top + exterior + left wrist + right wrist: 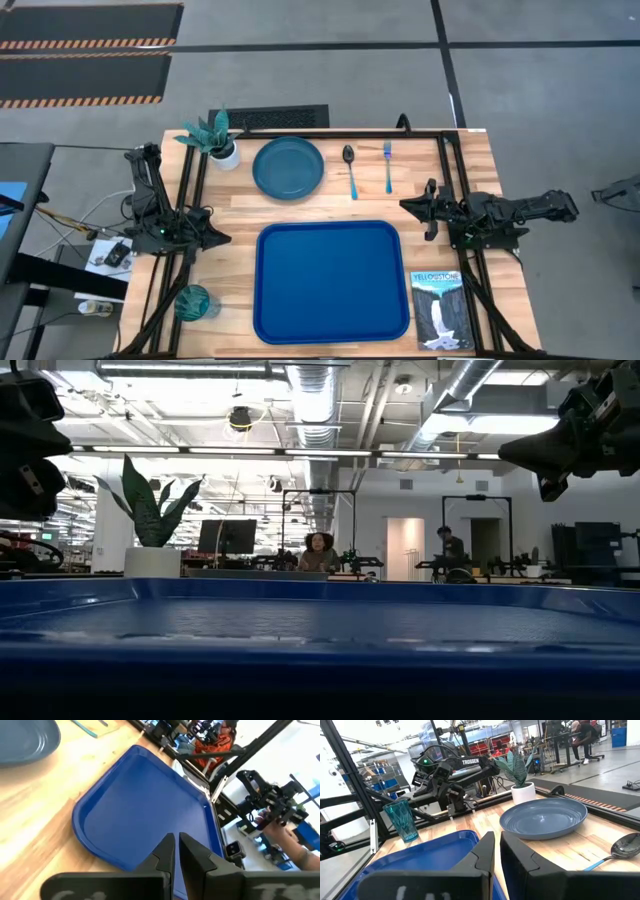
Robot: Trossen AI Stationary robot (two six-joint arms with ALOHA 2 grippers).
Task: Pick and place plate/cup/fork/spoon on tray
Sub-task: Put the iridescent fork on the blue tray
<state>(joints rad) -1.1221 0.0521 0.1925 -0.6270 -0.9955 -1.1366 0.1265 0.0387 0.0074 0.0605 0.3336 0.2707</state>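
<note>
The blue tray (pixel 330 282) lies empty at the table's near middle. Beyond it the teal-blue plate (pixel 288 167), the spoon (pixel 350 170) and the fork (pixel 388 167) lie flat on the wood in a row. The teal-green cup (pixel 192 302) stands upright at the near left, beside the tray's left rim. My left gripper (pixel 224 238) hovers shut and empty left of the tray, pointing toward it (pixel 177 836). My right gripper (pixel 405 205) hovers slightly open and empty off the tray's far right corner, pointing toward the plate (pixel 497 834).
A white pot with a teal plant (pixel 215 140) stands at the far left, next to the plate. A waterfall-cover book (pixel 440 308) lies at the near right beside the tray. Black frame rails (pixel 455 180) run along both sides of the table. People are in the room beyond.
</note>
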